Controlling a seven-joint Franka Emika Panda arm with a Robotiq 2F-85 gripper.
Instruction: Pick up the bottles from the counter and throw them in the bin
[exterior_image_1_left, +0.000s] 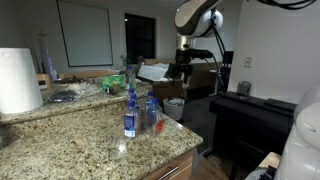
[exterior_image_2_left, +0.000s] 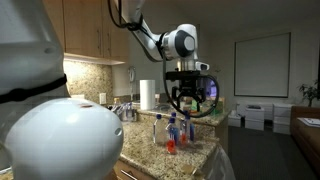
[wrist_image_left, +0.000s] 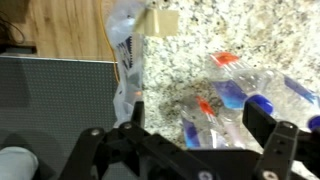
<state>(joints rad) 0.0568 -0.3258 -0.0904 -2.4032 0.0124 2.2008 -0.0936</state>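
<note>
Hand (exterior_image_2_left: 188, 97) is spread wide with nothing between its fingers, hanging in the air over the bottles (exterior_image_2_left: 178, 131), clearly above their caps and not touching them. From the wrist view you're looking down past the two dark fingers (wrist_image_left: 92, 148), far apart, with the hand (wrist_image_left: 185, 138) over the speckled bench (wrist_image_left: 250, 30) and the blue caps of the bottles (wrist_image_left: 240, 97) a bit off to one side rather than dead centre. A bit of red label shows in there too, though it's pretty blurry, so I can't tell exactly how many bottles are in that cluster. In the exterior views the bottles (exterior_image_1_left: 138, 112) stand upright close together near the rounded front edge of the bench (exterior_image_1_left: 70, 140), and one with a blue label is the easiest to make out. A big white paper-towel roll (exterior_image_1_left: 18, 80) sits well apart from them at the far end of the bench, and it also shows up behind them against the wall (exterior_image_2_left: 147, 94). Something pale and roundish that looks like the bin (exterior_image_1_left: 174, 106) sits low down past the bench's edge, not far from the bottles. The white arm (exterior_image_1_left: 196, 17) comes in from up top.
</note>
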